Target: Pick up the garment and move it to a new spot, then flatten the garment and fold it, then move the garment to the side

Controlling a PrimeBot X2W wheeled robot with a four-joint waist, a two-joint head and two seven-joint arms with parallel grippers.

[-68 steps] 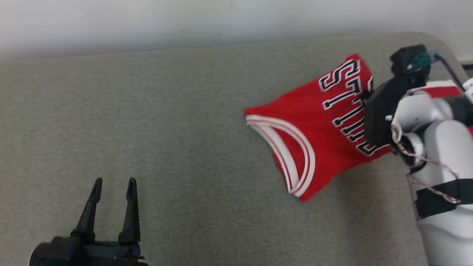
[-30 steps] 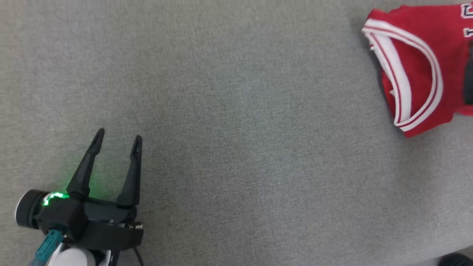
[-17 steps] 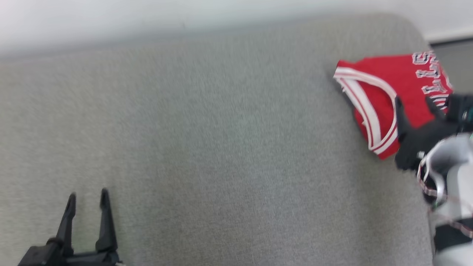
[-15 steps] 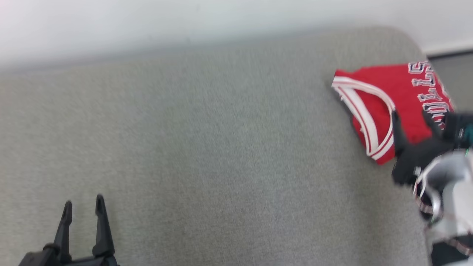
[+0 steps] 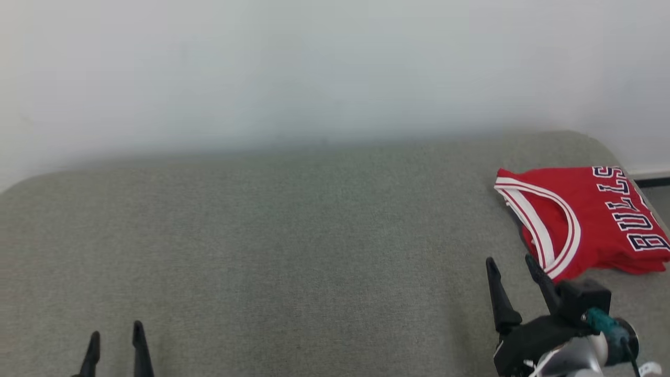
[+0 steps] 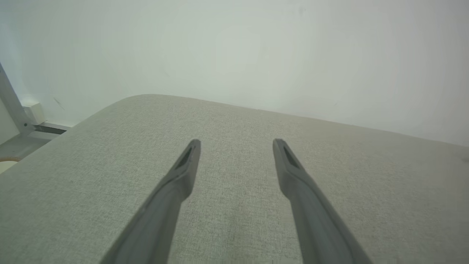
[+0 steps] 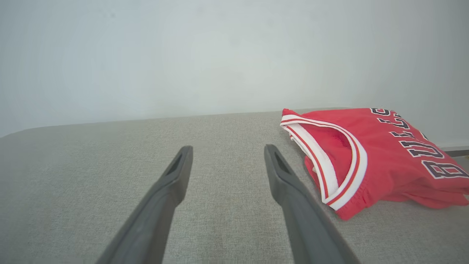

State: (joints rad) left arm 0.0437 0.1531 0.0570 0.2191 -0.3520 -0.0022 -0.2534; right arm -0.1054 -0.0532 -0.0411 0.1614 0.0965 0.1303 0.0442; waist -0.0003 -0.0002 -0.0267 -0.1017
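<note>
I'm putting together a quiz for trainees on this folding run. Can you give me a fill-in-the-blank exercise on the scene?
1. The folded jersey is ____ with white trim.
2. Its dark lettering reads ____.
3. It lies at the robot's ____ end of the grey surface.
4. The right gripper is ____ and holds nothing.
Missing words: red; BULLS; right; open.

Left pincer (image 5: 116,335) cut off btm edge, 2 tips visible; jersey (image 5: 596,220) clipped rt.
</note>
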